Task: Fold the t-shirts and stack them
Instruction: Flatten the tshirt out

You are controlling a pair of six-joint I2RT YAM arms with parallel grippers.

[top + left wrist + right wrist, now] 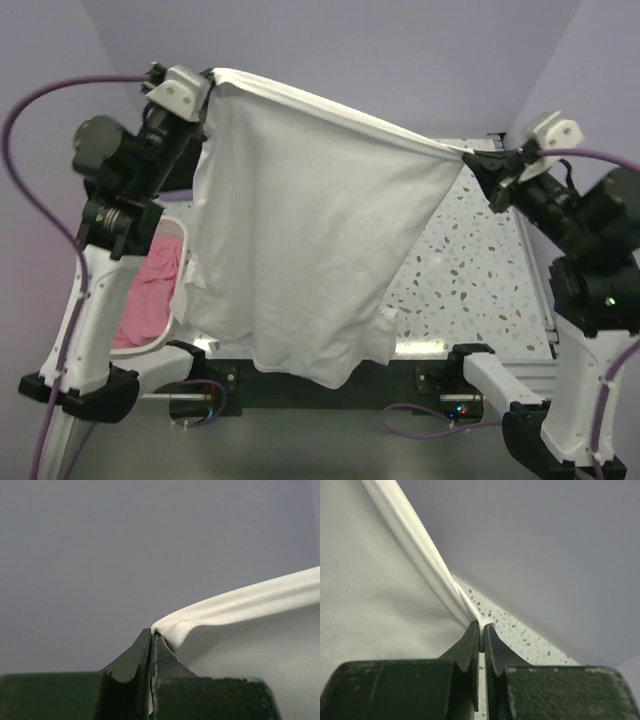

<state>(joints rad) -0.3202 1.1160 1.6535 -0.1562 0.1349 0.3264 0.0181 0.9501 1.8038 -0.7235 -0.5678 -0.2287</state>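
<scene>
A white t-shirt (310,230) hangs spread in the air between both arms, its lower part dangling to the near table edge. My left gripper (208,88) is shut on its hem corner at the upper left; the left wrist view shows the hem (240,605) pinched at the tips of my left gripper (151,632). My right gripper (470,158) is shut on the other hem corner at the right; the right wrist view shows my right gripper (481,626) holding the taut hem (420,545). A pink t-shirt (150,290) lies in the basket.
A pale pink basket (180,240) stands at the left, partly behind the left arm. The speckled white table (470,280) shows at the right behind the hanging shirt. Lavender walls surround the table.
</scene>
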